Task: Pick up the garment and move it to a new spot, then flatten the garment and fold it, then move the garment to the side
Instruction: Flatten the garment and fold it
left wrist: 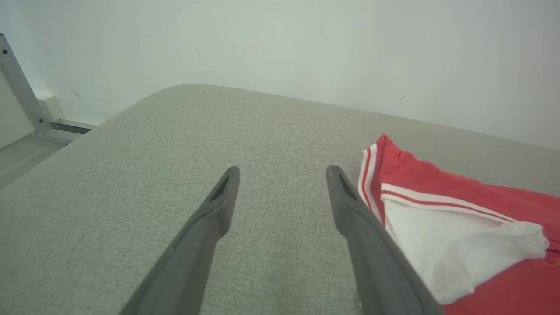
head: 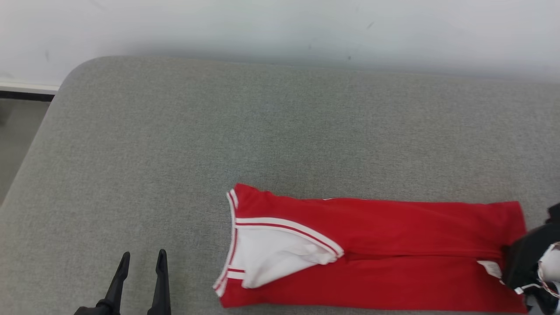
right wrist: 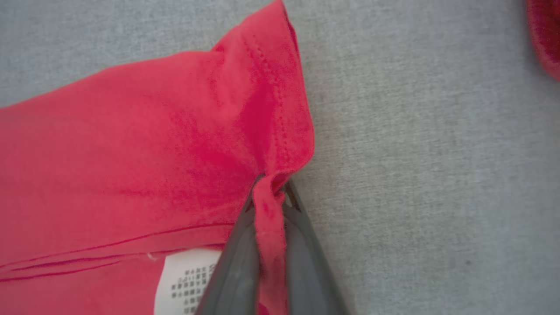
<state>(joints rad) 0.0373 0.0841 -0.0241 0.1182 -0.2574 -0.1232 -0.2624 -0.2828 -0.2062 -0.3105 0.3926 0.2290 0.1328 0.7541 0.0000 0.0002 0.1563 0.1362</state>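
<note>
Head view | one garment (head: 393, 227) | right fingers (right wrist: 234, 267) pinch it | left fingers (head: 162, 280) apart

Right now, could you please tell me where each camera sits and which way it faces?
Head view: on the head, looking down at the folded red garment with white trim on the grey fabric table; open left gripper lower left.
Left wrist view: along that gripper, across the table toward the white wall.
Right wrist view: straight down; right gripper shut on the garment's hem.
Shared: head and right wrist views both show the white care label.
</note>
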